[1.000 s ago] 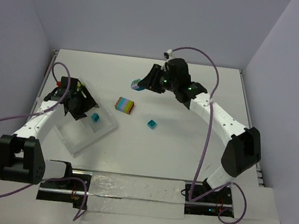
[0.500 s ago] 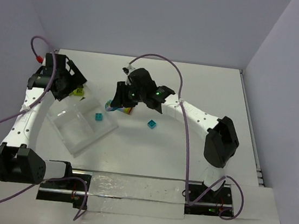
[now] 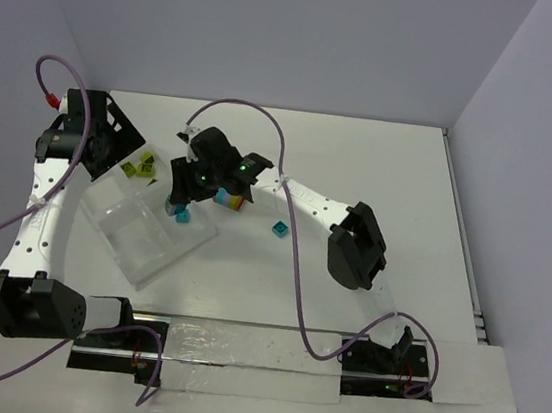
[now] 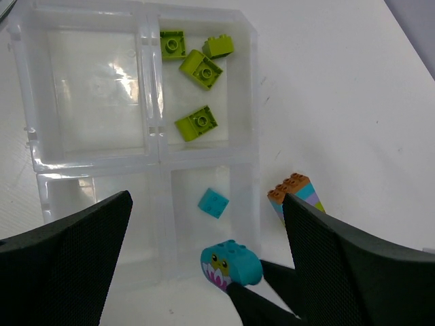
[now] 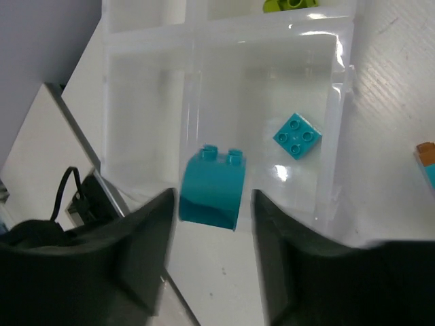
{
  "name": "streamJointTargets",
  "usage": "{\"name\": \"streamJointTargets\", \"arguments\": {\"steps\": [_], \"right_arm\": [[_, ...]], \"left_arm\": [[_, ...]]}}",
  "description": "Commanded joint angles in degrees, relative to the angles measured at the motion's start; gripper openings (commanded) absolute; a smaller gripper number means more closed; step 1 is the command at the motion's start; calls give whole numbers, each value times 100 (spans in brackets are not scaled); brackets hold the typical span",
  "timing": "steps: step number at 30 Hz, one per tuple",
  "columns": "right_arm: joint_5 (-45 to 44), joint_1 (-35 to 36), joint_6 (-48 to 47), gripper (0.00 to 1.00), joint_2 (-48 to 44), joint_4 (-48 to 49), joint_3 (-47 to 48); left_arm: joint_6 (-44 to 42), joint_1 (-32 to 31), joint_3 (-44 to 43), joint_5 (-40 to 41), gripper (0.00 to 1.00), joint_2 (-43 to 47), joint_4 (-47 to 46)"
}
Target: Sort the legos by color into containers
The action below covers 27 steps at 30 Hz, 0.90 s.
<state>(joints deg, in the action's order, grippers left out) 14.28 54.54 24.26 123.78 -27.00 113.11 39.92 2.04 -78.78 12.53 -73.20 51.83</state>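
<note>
Lime bricks (image 4: pixel 197 68) in tray (image 4: pixel 155 153); multicol. stack (image 4: pixel 296 194) beside.

No legible text, labels, numbers; teal brick (image 4: pixel 231 263) bears printed face only.

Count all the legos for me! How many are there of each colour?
Lime green bricks: 4
Teal bricks: 3
Multicoloured stack: 1
Total: 8
</note>
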Motion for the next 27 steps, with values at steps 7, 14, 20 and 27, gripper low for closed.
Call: {"name": "streamJointTargets", "arguments": {"steps": [7, 14, 20, 27], "right_arm": [[-608, -39, -316, 76, -199, -429, 724], [-1277, -768, -28, 74, -1857, 221, -1706], [-1735, -1542, -8, 85, -2920, 302, -4124], [-1968, -1534, -726, 98, -2485, -239, -4309]], "left_arm": [[-186, 33, 29, -347, 99, 349, -356], [15, 24, 626, -449, 99, 806, -971], [174, 24, 838, -549, 99, 895, -1193], [-220, 15, 673, -988, 99, 664, -1108]]}}
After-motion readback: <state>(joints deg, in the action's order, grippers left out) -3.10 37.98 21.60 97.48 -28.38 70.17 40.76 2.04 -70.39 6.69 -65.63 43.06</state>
